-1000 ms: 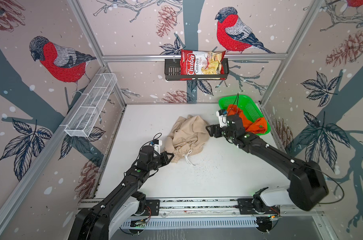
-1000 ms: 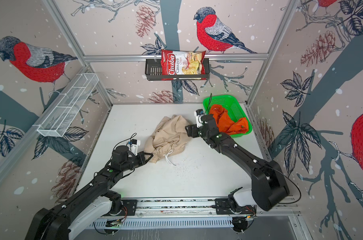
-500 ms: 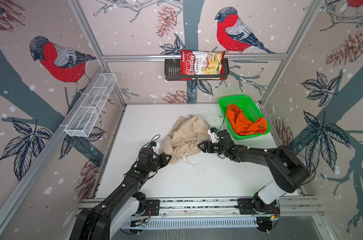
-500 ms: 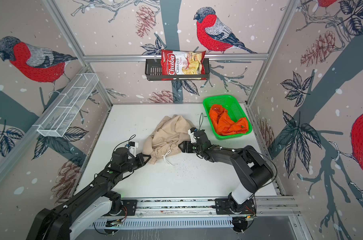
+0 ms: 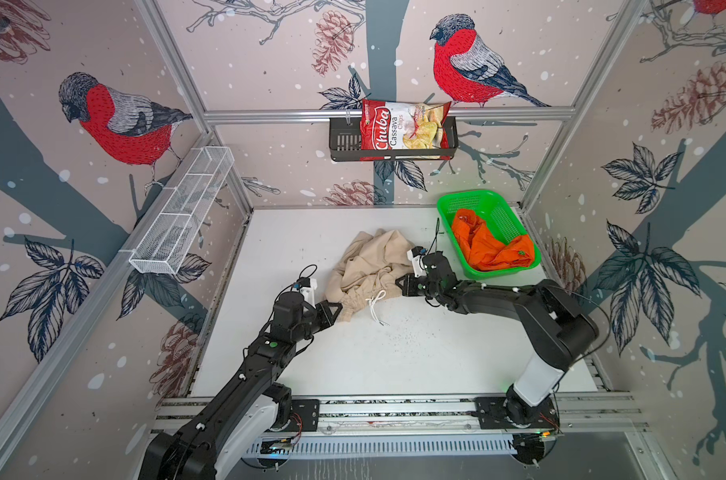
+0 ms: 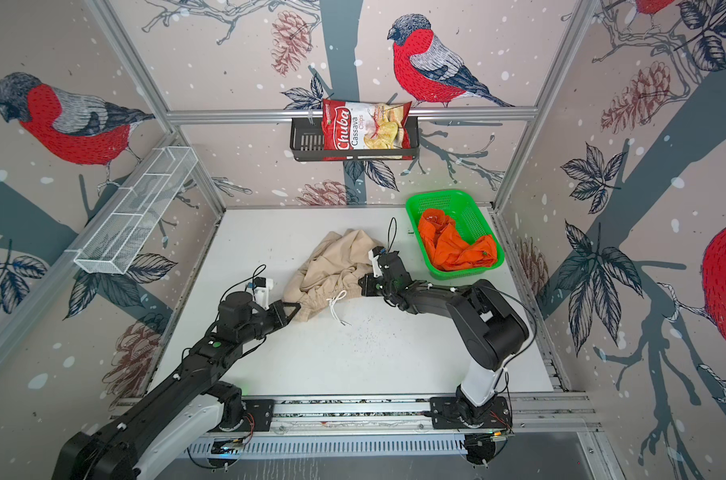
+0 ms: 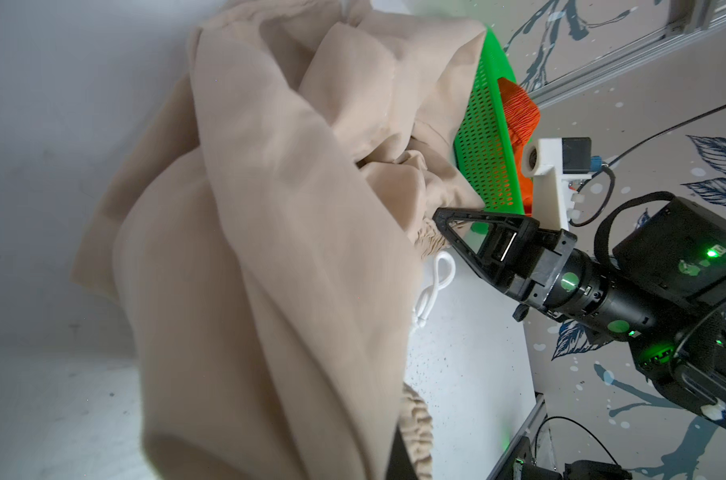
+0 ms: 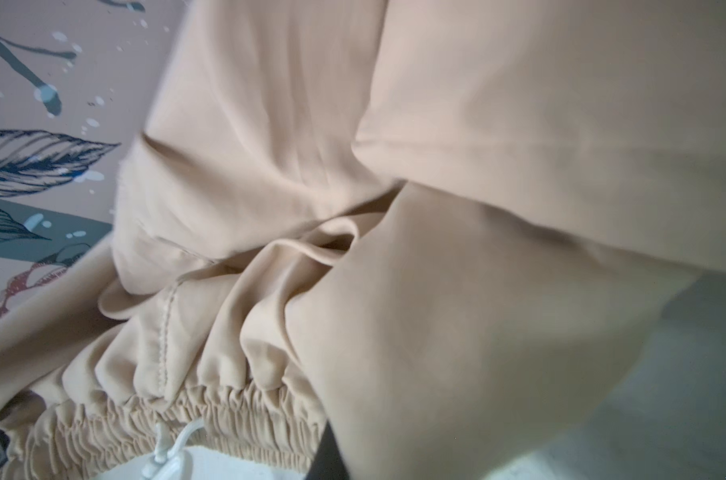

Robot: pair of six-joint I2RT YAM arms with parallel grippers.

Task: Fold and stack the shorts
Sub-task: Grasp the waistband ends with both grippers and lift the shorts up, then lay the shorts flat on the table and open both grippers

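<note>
Beige shorts (image 5: 374, 264) lie crumpled on the table (image 5: 394, 365) just beside the green basket (image 5: 503, 272), and orange shorts (image 5: 486, 245) are inside the basket. The left gripper (image 5: 337, 309) is clenched on the waistband (image 5: 363, 297) end far from the basket. The right gripper (image 5: 398, 283) is clenched on the end nearest it.

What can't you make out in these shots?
- Left gripper tips: both top views, under beige shorts' edge.
- Right gripper's bite: right wrist view, cloth fills the frame.
- Orange shorts' logo, drawstring: top views, crumpled in basket, too small.
</note>
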